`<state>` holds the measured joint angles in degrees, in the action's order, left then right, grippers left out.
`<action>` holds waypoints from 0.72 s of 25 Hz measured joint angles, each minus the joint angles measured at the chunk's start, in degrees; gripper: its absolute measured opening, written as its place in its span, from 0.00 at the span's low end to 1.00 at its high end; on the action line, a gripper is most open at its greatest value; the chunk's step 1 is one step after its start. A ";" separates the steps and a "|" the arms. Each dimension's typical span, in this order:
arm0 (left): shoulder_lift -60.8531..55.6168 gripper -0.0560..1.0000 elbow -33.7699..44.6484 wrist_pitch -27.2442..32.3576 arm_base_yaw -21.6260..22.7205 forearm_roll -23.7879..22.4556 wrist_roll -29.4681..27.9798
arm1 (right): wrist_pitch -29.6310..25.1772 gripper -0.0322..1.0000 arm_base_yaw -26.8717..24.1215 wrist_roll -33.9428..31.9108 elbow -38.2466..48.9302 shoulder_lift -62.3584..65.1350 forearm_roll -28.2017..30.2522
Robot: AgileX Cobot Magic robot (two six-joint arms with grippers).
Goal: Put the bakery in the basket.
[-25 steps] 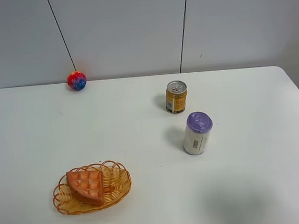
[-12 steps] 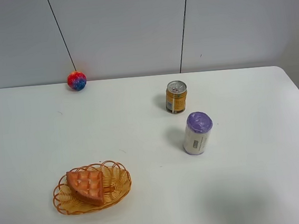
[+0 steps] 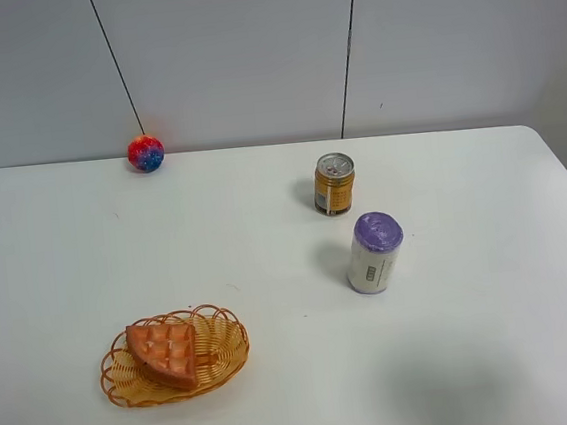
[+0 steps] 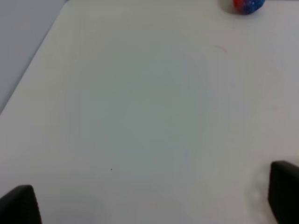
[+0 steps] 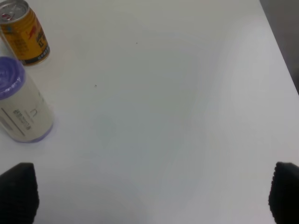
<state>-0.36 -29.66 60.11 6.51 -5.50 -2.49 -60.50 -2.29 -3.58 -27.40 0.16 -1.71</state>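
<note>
The bakery (image 3: 164, 353), an orange-brown wedge with a grid top, lies inside the oval wicker basket (image 3: 230, 353) at the front left of the table in the exterior high view. Neither arm shows in that view. In the left wrist view my left gripper (image 4: 152, 205) is open over bare table, only its two dark fingertips (image 4: 18, 205) showing. In the right wrist view my right gripper (image 5: 152, 193) is open and empty, its fingertips (image 5: 18, 191) wide apart above bare table. The basket and bakery show in neither wrist view.
A gold drink can (image 3: 334, 183) and a white canister with a purple lid (image 3: 374, 252) stand right of centre; both also show in the right wrist view, can (image 5: 23, 32) and canister (image 5: 21, 102). A multicoloured ball (image 3: 145, 152) sits by the back wall, also in the left wrist view (image 4: 247, 5).
</note>
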 joint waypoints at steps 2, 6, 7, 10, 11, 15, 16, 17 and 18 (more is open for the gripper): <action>-0.05 0.99 0.29 0.13 0.11 0.91 -0.15 | 0.00 0.99 0.00 0.00 0.00 0.00 0.00; -0.05 0.99 0.68 0.13 0.13 3.39 0.57 | 0.00 0.99 0.00 0.00 0.00 0.00 0.00; -0.05 0.99 0.68 0.13 0.13 3.73 0.72 | 0.00 0.99 0.00 0.00 0.00 0.00 0.00; -0.05 0.99 0.68 0.13 0.13 4.28 1.12 | 0.00 0.99 0.00 0.00 0.00 0.00 0.00; -0.05 0.99 0.68 0.13 0.13 4.33 1.11 | 0.00 0.99 0.00 0.00 0.00 0.00 0.00; -0.05 0.99 0.68 0.13 0.13 4.33 1.11 | 0.00 0.99 0.00 0.00 0.00 0.00 0.00; -0.05 0.99 0.68 0.13 0.13 4.33 1.13 | 0.00 0.99 0.00 0.00 0.00 0.00 0.00; -0.05 0.99 0.68 0.13 0.13 4.33 1.13 | 0.00 0.99 0.00 0.00 0.00 0.00 0.00; -0.05 0.99 0.68 0.13 0.13 4.33 1.13 | 0.00 0.99 0.00 0.00 0.00 0.00 0.00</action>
<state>-0.41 -28.98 60.25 6.64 -1.16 -1.36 -60.50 -2.29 -3.58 -27.40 0.16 -1.71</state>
